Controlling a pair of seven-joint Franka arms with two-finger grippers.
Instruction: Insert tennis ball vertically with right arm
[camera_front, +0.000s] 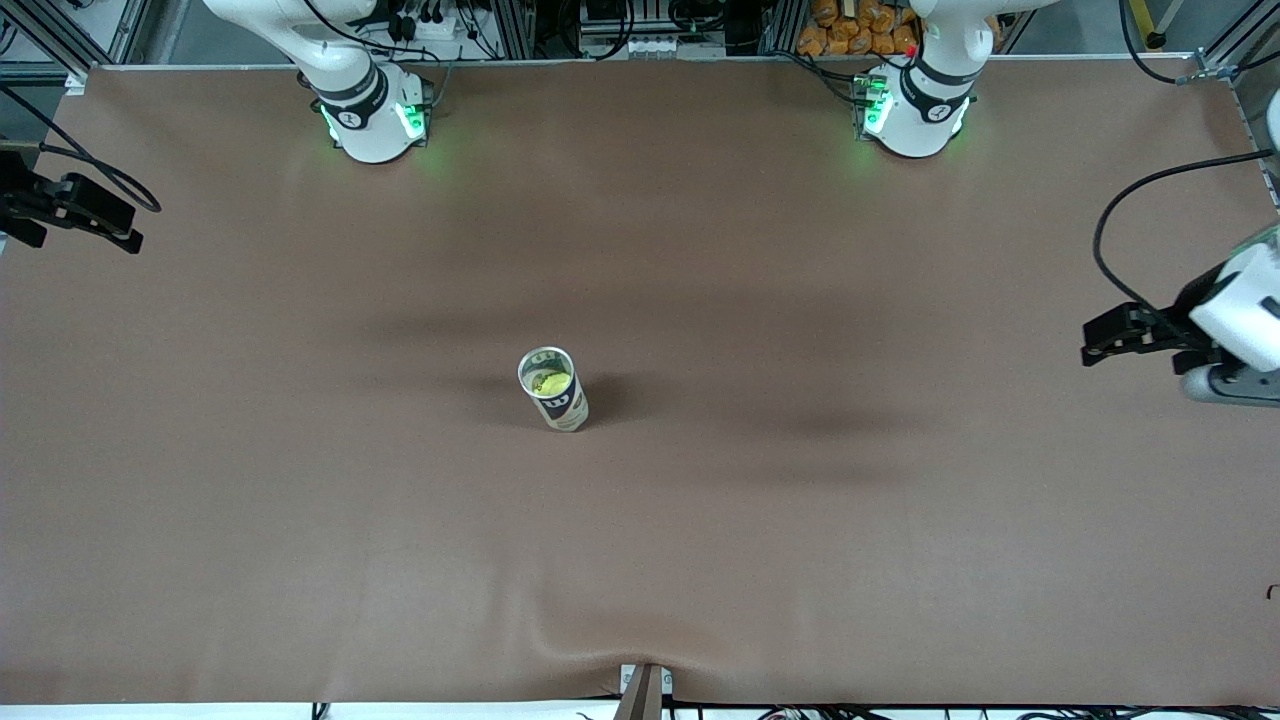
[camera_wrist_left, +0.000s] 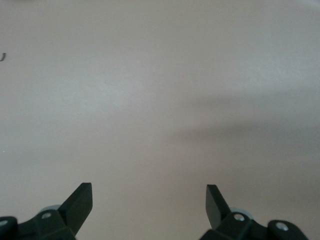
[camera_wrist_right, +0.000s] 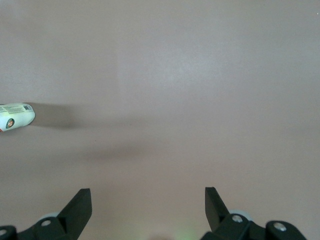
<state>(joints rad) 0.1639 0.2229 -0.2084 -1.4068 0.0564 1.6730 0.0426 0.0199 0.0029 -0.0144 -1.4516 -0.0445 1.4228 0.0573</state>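
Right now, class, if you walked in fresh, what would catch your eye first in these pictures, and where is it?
First, the lone tennis ball can, standing upright mid-table with a yellow-green ball showing inside its open top. Next, the two arms held wide apart: the right claw open over its end of the table, the left claw open over the other end, both empty.

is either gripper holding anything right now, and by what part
Nothing is held. The left gripper and right gripper are open over bare table.
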